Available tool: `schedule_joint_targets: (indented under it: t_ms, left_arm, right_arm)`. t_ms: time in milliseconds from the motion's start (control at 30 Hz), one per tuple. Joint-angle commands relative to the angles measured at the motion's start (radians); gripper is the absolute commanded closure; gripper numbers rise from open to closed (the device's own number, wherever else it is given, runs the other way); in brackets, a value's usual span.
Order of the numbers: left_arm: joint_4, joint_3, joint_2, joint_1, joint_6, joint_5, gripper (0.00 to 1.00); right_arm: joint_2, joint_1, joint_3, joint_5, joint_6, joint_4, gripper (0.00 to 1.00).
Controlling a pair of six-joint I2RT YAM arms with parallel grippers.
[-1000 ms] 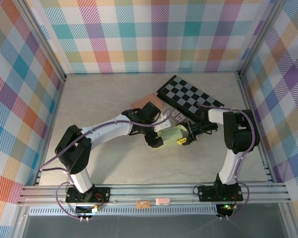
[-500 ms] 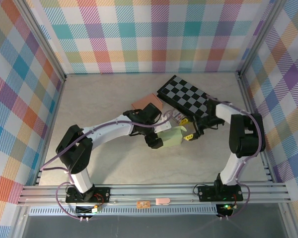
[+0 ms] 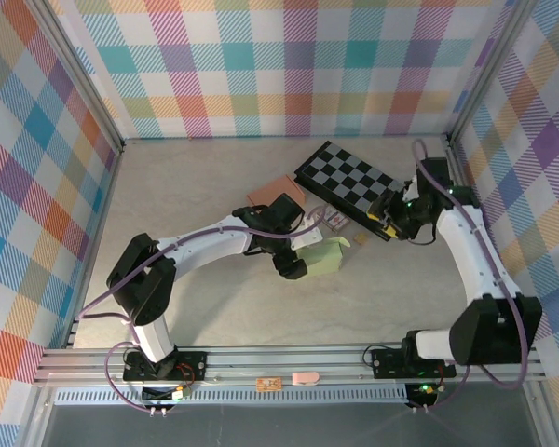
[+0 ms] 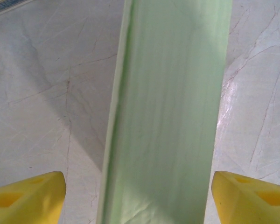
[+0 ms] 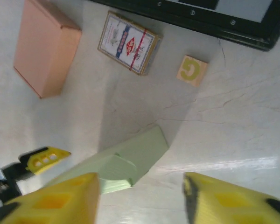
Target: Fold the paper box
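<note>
The pale green paper box (image 3: 322, 256) lies partly folded on the table, its long side (image 4: 168, 107) running up the left wrist view. My left gripper (image 3: 293, 266) is at the box's left end and stands open (image 4: 137, 198). Its yellow fingertips (image 4: 28, 196) flank the box, with a gap on the left side. My right gripper (image 3: 388, 216) hangs open above the checkerboard's near edge, well clear of the box. In the right wrist view its open gripper (image 5: 140, 198) looks down on the box (image 5: 130, 158), whose rounded flap faces the camera.
A black-and-white checkerboard (image 3: 354, 182) lies at the back right. Beside it are a brown cardboard box (image 3: 278, 193), a card deck (image 3: 335, 220) and a small wooden letter block (image 3: 361, 241). Metal rails and plaid walls bound the table.
My right arm has pulled away from the box's right end, rising and swinging back to the right near the checkerboard. The left arm and the box have stayed put.
</note>
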Motion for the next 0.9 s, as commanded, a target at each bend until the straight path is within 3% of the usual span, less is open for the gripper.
schedule_joint_targets:
  t_ms: [0,100,233,500,867]
  left_arm:
    - [-0.017,0.030,0.016,-0.012,-0.011,0.031,0.19]
    - [-0.021,0.035,0.023,-0.012,-0.019,0.038,0.19]
    - [-0.020,0.039,0.028,-0.011,-0.022,0.050,0.19]
    - [-0.039,0.052,0.045,-0.012,0.001,0.068,0.19]
    - [-0.049,0.062,0.038,-0.012,-0.004,0.077,0.19]
  right_arm:
    - [-0.009,0.031,-0.027,0.031,-0.260,0.050,0.61]
    - [-0.028,0.039,-0.054,-0.087,-0.359,0.064,0.62]
    - [-0.017,0.063,-0.060,-0.127,-0.452,0.029,0.58]
    - [0.070,0.154,-0.038,-0.015,-0.451,-0.025,0.60]
    - [0.074,0.198,-0.058,-0.036,-0.513,0.030,0.54]
